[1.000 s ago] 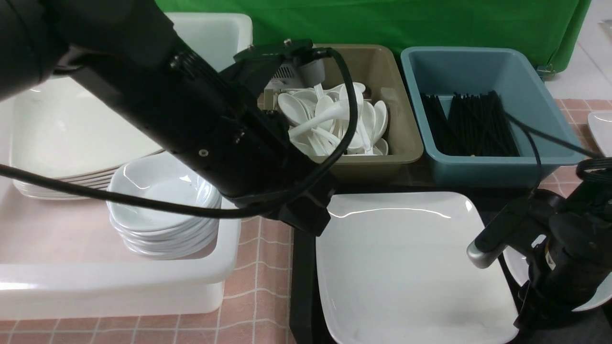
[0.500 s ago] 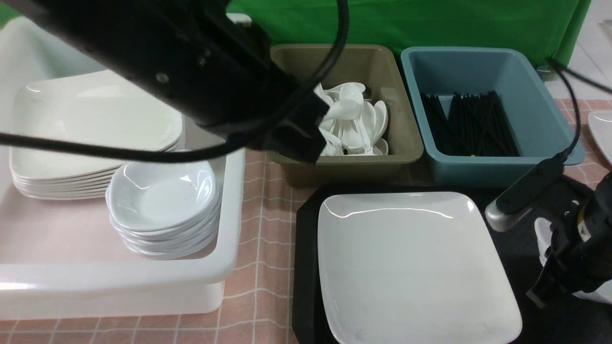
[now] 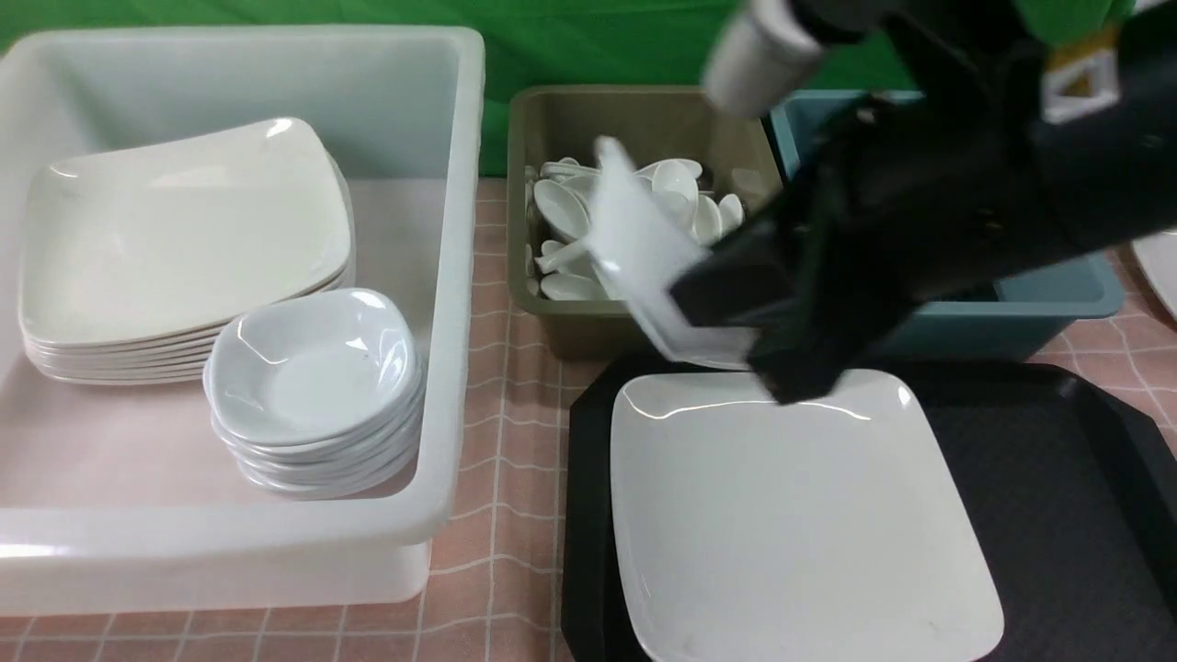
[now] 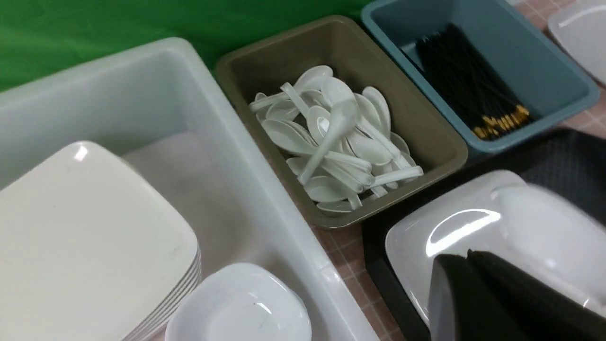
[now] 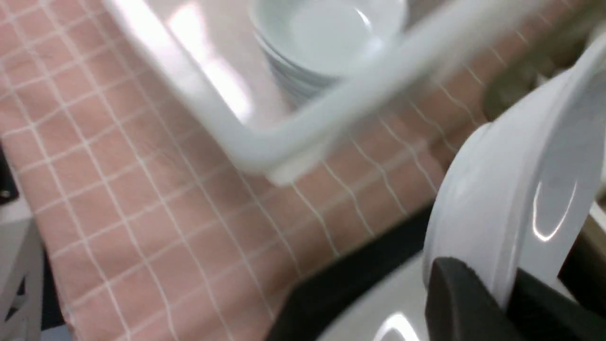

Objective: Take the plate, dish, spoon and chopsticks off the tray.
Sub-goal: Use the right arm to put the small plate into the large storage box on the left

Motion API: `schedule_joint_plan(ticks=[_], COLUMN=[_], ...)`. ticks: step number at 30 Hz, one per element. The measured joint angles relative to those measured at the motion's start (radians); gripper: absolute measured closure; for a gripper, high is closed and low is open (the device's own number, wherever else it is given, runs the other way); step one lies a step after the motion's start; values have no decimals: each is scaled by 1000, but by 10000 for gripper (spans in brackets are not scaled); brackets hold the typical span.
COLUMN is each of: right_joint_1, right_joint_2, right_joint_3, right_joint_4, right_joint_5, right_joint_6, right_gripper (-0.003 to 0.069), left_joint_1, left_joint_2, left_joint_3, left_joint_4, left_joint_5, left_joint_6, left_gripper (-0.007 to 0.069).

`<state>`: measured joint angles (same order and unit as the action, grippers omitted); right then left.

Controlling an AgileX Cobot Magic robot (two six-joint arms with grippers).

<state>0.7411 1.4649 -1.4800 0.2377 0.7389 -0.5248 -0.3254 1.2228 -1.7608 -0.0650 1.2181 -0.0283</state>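
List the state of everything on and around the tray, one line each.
dish: in the air, tilted, clamped by its rim.
right gripper: shut on the dish.
left gripper: shut, up in the air.
plate: flat on the tray, empty.
tray: bears the plate only, as far as visible.
olive tub: heaped with white spoons.
blue tub: holds black chopsticks.
white bin: holds stacked plates and stacked dishes.

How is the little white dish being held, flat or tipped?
Tipped. The dish stands nearly on edge, its rim pinched in the right gripper, up in the air and not resting on the tray.
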Motion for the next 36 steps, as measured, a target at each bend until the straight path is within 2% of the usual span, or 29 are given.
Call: schedule_joint_plan(ticks=[4, 6, 7, 10, 13, 18, 21, 24, 26, 28, 29, 31, 33, 36], right_joint_1=[128, 148, 171, 193, 194, 194, 194, 194, 194, 194, 194, 193, 193, 193], right_joint_2=[210, 258, 325, 468, 579, 678, 718, 720, 704, 684, 660, 607, 546, 440], right_joint_3=[-151, -181, -221, -304, -366, -400, -405, -405, -406, -406, -406, -407, -407, -408], right_joint_4=[29, 30, 32, 14, -41, -115, -132, -136, -142, -142, -142, -144, -146, -155], right_joint_5=[-93, -119, -155, -205, -270, -337, -352, -353, -349, -331, -302, -244, -171, -34], right_joint_6=[-202, -242, -293, -369, -387, -398, -398, -377, -353, -338, -325, -317, -288, -191], right_gripper=[575, 575, 575, 575, 575, 575, 535, 430, 326, 255, 193, 127, 99, 106], left_joint_1=[261, 321, 401, 560, 650, 692, 692, 692, 692, 692, 692, 692, 692, 692], left_joint_2=[1, 3, 5, 5, 5, 5, 5, 6, 6, 6, 6, 10, 14, 16], left_joint_3=[45, 55, 71, 94, 101, 101, 106, 114, 120, 124, 129, 132, 133, 133], left_joint_4=[-238, -282, -337, -411, -439, -446, -457, -457, -456, -456, -457, -465, -475, -480], left_joint_5=[8, 8, 8, 8, 7, 7, 7, 7, 7, 8, 8, 8, 8, 8], left_joint_6=[64, 73, 77, 90, 105, 131, 133, 134, 134, 136, 137, 137, 138, 144], left_gripper=[624, 624, 624, 624, 624, 624, 624, 622, 622, 621, 621, 621, 620, 620])
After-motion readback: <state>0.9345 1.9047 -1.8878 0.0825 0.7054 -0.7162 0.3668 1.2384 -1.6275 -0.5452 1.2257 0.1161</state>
